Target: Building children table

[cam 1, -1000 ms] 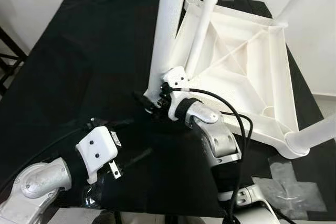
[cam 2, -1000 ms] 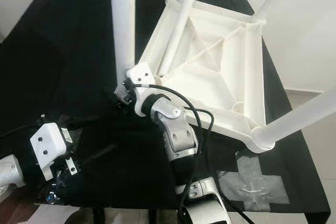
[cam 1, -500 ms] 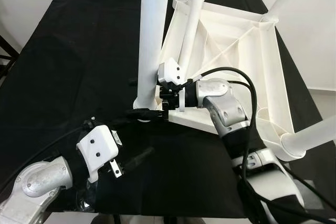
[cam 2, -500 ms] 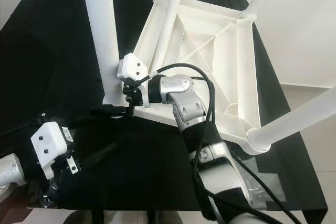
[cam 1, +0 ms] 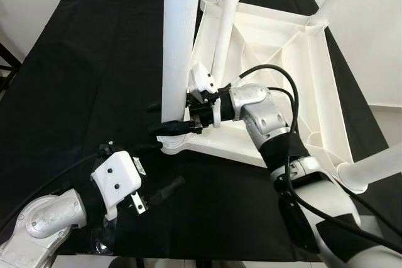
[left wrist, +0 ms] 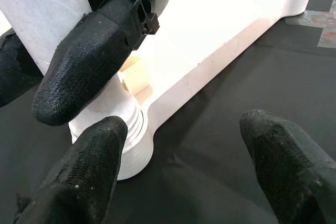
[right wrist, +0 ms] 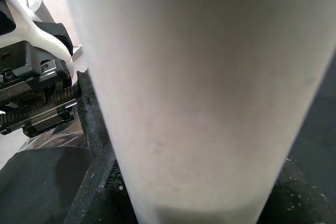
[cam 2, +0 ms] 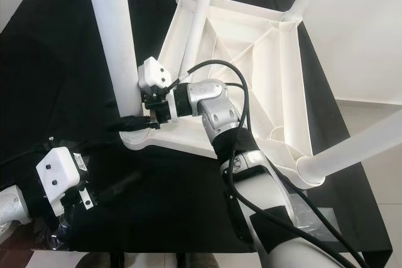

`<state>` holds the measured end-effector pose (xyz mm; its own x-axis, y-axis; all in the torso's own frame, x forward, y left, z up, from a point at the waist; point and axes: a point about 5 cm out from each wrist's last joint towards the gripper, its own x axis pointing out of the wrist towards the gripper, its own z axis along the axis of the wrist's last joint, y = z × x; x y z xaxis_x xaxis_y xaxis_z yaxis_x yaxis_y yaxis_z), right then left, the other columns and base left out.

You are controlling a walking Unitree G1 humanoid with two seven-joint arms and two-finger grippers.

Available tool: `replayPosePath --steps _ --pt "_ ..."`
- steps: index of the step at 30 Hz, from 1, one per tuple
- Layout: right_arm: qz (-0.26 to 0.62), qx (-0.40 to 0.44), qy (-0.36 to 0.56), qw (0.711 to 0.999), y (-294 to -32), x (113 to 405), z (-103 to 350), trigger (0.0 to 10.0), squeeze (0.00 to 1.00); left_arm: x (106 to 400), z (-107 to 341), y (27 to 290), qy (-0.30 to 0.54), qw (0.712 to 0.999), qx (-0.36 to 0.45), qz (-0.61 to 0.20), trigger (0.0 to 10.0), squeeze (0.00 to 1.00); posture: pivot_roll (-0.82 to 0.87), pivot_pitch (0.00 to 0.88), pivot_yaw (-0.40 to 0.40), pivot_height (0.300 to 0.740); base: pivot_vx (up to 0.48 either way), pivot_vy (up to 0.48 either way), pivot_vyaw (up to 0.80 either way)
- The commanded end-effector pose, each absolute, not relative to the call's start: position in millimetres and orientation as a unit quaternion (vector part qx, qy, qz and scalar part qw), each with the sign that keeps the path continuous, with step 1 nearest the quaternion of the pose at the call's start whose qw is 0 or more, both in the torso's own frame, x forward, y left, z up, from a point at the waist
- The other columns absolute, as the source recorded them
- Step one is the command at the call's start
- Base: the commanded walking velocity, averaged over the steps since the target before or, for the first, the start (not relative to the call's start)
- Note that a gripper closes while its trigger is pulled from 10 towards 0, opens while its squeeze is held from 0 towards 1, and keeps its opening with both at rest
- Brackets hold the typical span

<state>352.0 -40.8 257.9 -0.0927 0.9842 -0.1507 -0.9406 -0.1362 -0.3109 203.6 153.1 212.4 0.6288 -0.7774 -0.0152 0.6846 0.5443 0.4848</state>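
So the bench (cam 1: 75, 48) is draped in black cloth, and the tabletop (cam 1: 276, 73) lies upside down on it, ribbed underside up, taking up most of the far right half. Three legs stand in its corners; a fourth, loose leg (cam 1: 223, 29) lies across the underside, long axis running from the far corner toward the near one.

The one that matters is the near-left leg (cam 1: 176, 42). It's seated in its corner socket (cam 2: 137, 137), long axis pretty much upright, top pointing up out of view.

The right end effector (cam 2: 129, 122) comes in from the tabletop side, and its black fingers (left wrist: 86, 64) sit either side of the leg just above the socket. The right wrist view looks like they're pressed against it, so I'd call that clamped on the leg, though the far finger is mostly hidden.

The left end effector (cam 1: 164, 191) hangs low over the cloth, nearer the robot, fingers apart, holding nothing, pointed at that same socket. The leg is just beyond it and a bit up.

My guess is the right arm is twisting or pushing the leg home, and the left is close enough to brace the corner.
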Motion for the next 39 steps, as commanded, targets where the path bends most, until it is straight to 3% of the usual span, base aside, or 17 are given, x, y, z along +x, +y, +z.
replayPosePath --steps 1,4,7,8,10,11,15,22,23,24,25,26,28,33,34,35,39 --pt "0.713 -0.152 -0.054 0.682 -47.2 353.4 242.2 0.0 0.00 200.6 210.2 152.0 -0.095 0.872 0.226 -0.425 10.0 0.00 0.13 0.294 -0.153 0.740 0.000 0.000 0.00" --pt "0.585 -0.146 -0.038 0.797 -57.8 359.8 224.2 0.0 0.00 200.8 210.0 153.4 -0.095 0.872 0.226 -0.424 10.0 0.00 0.12 0.289 -0.155 0.740 0.000 0.000 0.00" --pt "0.556 -0.139 -0.034 0.819 -58.7 359.6 220.0 0.0 0.00 200.7 209.9 153.8 -0.095 0.872 0.226 -0.423 10.0 0.00 0.12 0.289 -0.155 0.740 0.000 0.000 0.00" --pt "0.439 -0.107 -0.004 0.892 -61.8 357.2 201.8 0.0 0.00 201.0 210.0 154.8 -0.094 0.872 0.228 -0.423 10.0 0.00 0.12 0.290 -0.153 0.740 0.000 0.000 0.00" --pt "0.439 -0.107 -0.004 0.892 -61.8 357.2 201.8 0.0 0.00 201.0 210.0 154.8 -0.094 0.872 0.228 -0.423 10.0 0.00 0.12 0.290 -0.153 0.740 0.000 0.000 0.00" --pt "0.373 -0.098 0.022 0.922 -64.0 341.5 181.6 0.0 0.00 201.4 210.6 156.0 -0.094 0.872 0.229 -0.423 10.0 0.00 0.12 0.291 -0.143 0.740 0.000 0.000 0.00" --pt "0.303 -0.102 0.044 0.946 -69.4 321.1 166.2 0.0 0.00 201.8 210.3 156.8 -0.093 0.871 0.230 -0.424 10.0 0.00 0.11 0.277 -0.132 0.740 0.000 0.000 0.00" --pt "0.298 -0.113 0.041 0.947 -71.4 324.4 168.9 0.0 0.00 202.0 208.9 155.4 -0.092 0.870 0.228 -0.427 10.0 0.00 0.11 0.268 -0.135 0.740 0.000 0.000 0.00" --pt "0.308 -0.115 0.028 0.944 -70.1 332.7 178.2 10.0 0.00 201.8 208.7 155.7 -0.092 0.870 0.228 -0.427 10.0 0.00 0.12 0.264 -0.135 0.740 0.000 0.000 0.00" --pt "0.308 -0.115 0.028 0.944 -70.1 332.7 178.2 10.0 0.00 201.8 208.7 155.7 -0.092 0.870 0.228 -0.427 10.0 0.00 0.12 0.264 -0.135 0.740 0.000 0.000 0.00" --pt "0.354 -0.105 0.030 0.929 -65.6 334.9 182.6 10.0 0.55 201.7 208.7 156.1 -0.092 0.870 0.229 -0.426 10.0 0.00 0.13 0.263 -0.132 0.740 0.000 0.000 0.00" --pt "0.387 -0.089 0.034 0.917 -64.1 337.1 188.6 10.0 1.00 201.5 208.8 156.2 -0.092 0.870 0.230 -0.426 10.0 0.00 0.13 0.262 -0.131 0.740 0.000 0.000 0.00" --pt "0.438 -0.089 0.022 0.894 -65.2 342.1 201.2 10.0 1.00 201.4 208.9 155.7 -0.092 0.870 0.230 -0.426 10.0 0.00 0.14 0.262 -0.130 0.740 0.000 0.000 0.00" --pt "0.467 -0.102 -0.024 0.878 -68.1 343.2 222.2 10.0 1.00 201.5 209.2 155.4 -0.092 0.870 0.230 -0.427 10.0 0.00 0.14 0.262 -0.130 0.740 0.000 0.000 0.00" --pt "0.496 -0.123 -0.047 0.858 -71.5 343.6 233.2 10.0 0.28 201.7 209.5 155.4 -0.092 0.870 0.230 -0.426 10.0 0.00 0.14 0.263 -0.130 0.740 0.000 0.000 0.00" --pt "0.523 -0.148 -0.065 0.837 -74.6 344.4 241.1 10.0 0.00 201.9 209.7 155.4 -0.092 0.870 0.231 -0.426 10.0 0.00 0.14 0.266 -0.130 0.740 0.000 0.000 0.00" --pt "0.610 -0.196 -0.072 0.764 -78.4 345.2 251.7 10.0 0.00 202.4 210.3 155.5 -0.092 0.870 0.232 -0.425 10.0 0.00 0.15 0.269 -0.129 0.740 0.000 0.000 0.00"
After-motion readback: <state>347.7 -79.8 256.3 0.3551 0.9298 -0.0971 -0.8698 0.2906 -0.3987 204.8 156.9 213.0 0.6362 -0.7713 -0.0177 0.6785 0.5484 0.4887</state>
